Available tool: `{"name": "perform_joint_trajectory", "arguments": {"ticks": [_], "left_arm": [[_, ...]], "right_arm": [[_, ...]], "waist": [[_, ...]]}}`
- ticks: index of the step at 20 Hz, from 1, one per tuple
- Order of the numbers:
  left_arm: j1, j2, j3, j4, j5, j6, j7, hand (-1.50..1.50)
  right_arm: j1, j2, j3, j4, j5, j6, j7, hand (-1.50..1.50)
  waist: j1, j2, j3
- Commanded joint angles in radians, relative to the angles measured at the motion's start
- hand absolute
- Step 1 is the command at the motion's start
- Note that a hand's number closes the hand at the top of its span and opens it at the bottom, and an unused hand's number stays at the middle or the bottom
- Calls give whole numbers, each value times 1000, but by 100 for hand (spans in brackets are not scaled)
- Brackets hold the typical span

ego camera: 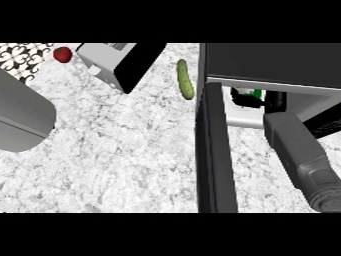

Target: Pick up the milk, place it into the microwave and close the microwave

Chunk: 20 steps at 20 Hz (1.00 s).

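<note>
At the surface's right edge, the right hand (pixel 275 100) reaches inside the open black microwave (pixel 276 65), fingers apparently clasping the green-and-white milk carton (pixel 245 96), so placing seems underway; letting go, withdrawing and swinging the door (pixel 216 150) shut remain.

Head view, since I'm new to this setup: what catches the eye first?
The microwave at upper right, its dark door swung open toward the viewer. The right robot hand reaches into its cavity beside a green-and-white milk carton. On the speckled counter, a cucumber lies left of the microwave, and a red fruit sits at top left.
</note>
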Motion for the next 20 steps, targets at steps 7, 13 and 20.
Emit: {"name": "perform_joint_trajectory", "arguments": {"ticks": [7, 13, 20], "left_arm": [[-8, 12, -2, 23, -9, -19, -3, -150], [-34, 2, 2, 34, 10, -29, 3, -150], [-60, 16, 24, 46, -5, -25, 8, -150]], "right_arm": [[-38, -16, -25, 24, 27, -243, -62, 150], [-60, -25, -50, 31, 26, -312, -44, 150], [16, -117, 44, 214, 161, -587, 222, -150]], "waist": [[23, 8, -1], [36, 17, 0], [52, 39, -12]]}}
